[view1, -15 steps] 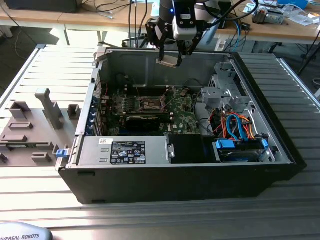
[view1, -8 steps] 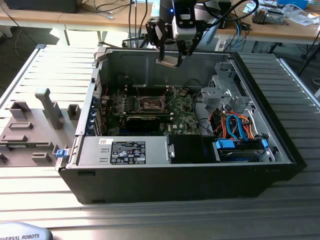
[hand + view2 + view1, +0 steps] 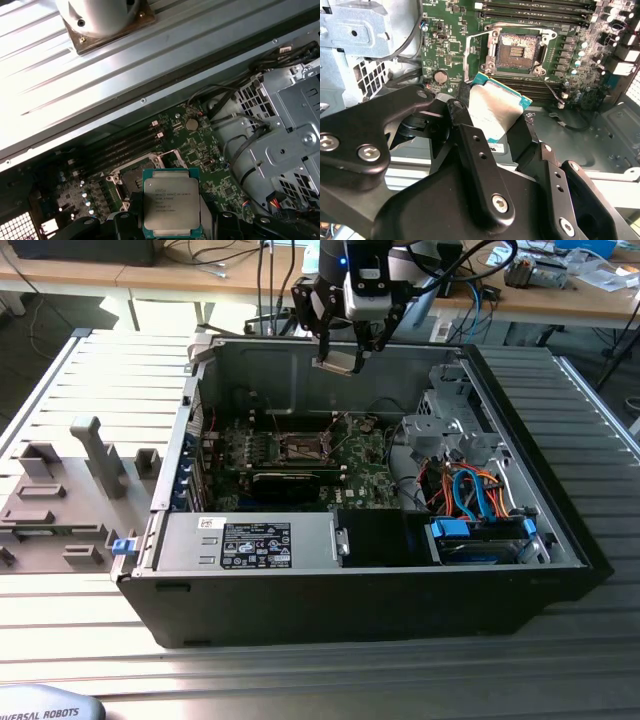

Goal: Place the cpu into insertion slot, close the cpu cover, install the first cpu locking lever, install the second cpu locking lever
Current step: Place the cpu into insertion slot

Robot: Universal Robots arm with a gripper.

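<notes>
The cpu (image 3: 171,200), pinched by the gripper (image 3: 342,352) above the open computer case (image 3: 350,595), should be held level and squared with the bare insertion slot (image 3: 517,47).

The exterior view looks down from high up at the whole open computer case (image 3: 400,600) on the table (image 3: 300,670). Both wrist views look down, close, past the end effector (image 3: 494,117), sharing the cpu (image 3: 171,201) and the motherboard socket (image 3: 518,48).
</notes>
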